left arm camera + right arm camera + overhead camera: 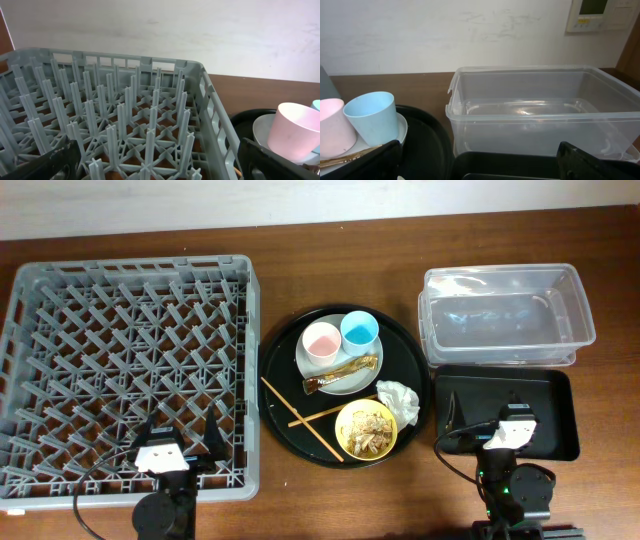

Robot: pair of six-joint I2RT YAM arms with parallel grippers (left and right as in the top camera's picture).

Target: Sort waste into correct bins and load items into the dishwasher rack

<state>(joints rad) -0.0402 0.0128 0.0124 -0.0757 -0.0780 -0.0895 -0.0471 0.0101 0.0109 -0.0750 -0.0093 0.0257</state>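
Observation:
On the round black tray (283, 365), a pale plate (312, 366) carries the pink cup (321, 341), the blue cup (359, 330) and a gold wrapper (342, 374). A yellow bowl (366, 429) holds beige food scraps, with a crumpled white napkin (399, 400) beside it and chopsticks (300, 416) crossed to its left. My left gripper (182, 438) hangs open over the near edge of the grey dishwasher rack (130, 268), its jaws empty (162, 165). Over the black rectangular bin (556, 395) my right gripper (497, 414) stands open, nothing between its fingers (480, 165). The clear tub (500, 272) lies behind it.
The rack (125, 100) fills the table's left side and holds nothing. In the right wrist view the clear tub (540, 115) stands straight ahead, with the blue cup (370, 122) to the left. A pale wall runs along the table's far edge.

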